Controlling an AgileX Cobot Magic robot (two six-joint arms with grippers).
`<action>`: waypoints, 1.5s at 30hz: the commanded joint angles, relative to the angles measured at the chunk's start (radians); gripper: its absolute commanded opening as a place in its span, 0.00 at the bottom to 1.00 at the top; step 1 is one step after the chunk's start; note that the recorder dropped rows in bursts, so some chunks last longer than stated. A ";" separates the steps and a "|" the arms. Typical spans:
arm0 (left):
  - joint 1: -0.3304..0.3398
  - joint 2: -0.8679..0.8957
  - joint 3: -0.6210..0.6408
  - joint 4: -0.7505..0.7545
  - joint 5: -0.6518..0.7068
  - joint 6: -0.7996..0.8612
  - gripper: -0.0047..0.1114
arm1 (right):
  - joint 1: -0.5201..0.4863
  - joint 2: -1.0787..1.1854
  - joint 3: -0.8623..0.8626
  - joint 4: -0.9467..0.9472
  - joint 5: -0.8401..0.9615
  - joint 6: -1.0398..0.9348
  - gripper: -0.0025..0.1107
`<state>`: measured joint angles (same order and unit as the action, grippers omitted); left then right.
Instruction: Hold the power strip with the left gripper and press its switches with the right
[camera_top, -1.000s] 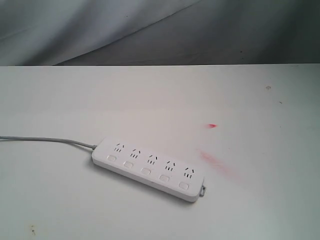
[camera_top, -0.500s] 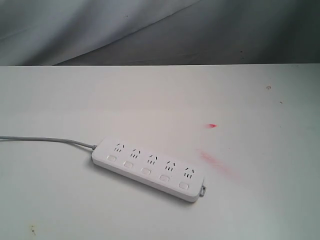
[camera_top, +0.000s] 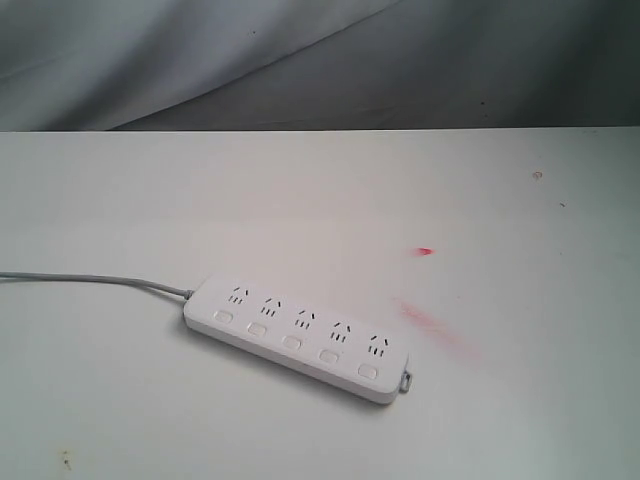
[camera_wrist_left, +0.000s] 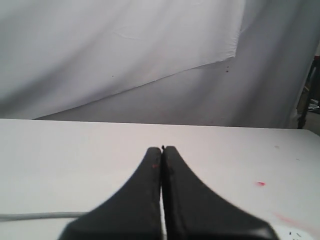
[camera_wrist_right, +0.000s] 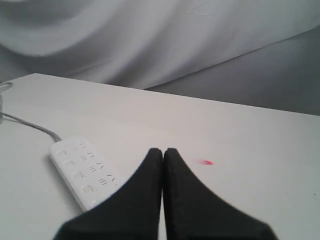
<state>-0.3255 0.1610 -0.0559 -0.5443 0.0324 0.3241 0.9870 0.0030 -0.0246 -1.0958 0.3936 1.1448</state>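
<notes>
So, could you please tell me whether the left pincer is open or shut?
Shut. In the left wrist view the left pincer has its two black fingers pressed together along their length, with nothing held between them.

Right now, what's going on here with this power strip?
Nothing is being handled yet. The power strip lies flat on the white table, its grey cord trailing off to the left of the exterior view. The left gripper and right gripper both have their fingers shut on nothing, clear of the strip. Neither arm shows in the exterior view.
</notes>
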 joint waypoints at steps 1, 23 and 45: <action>-0.004 -0.005 0.056 0.005 -0.079 -0.003 0.04 | -0.002 -0.003 0.025 -0.061 0.039 0.076 0.02; -0.004 -0.005 0.056 0.003 -0.013 0.020 0.04 | 0.000 -0.003 0.025 -0.051 0.161 0.194 0.02; -0.004 -0.005 0.056 0.003 -0.013 0.023 0.04 | -0.273 -0.003 0.025 -0.033 0.017 0.086 0.02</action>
<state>-0.3255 0.1610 -0.0047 -0.5420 0.0205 0.3467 0.7954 0.0030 -0.0053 -1.1334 0.5013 1.3066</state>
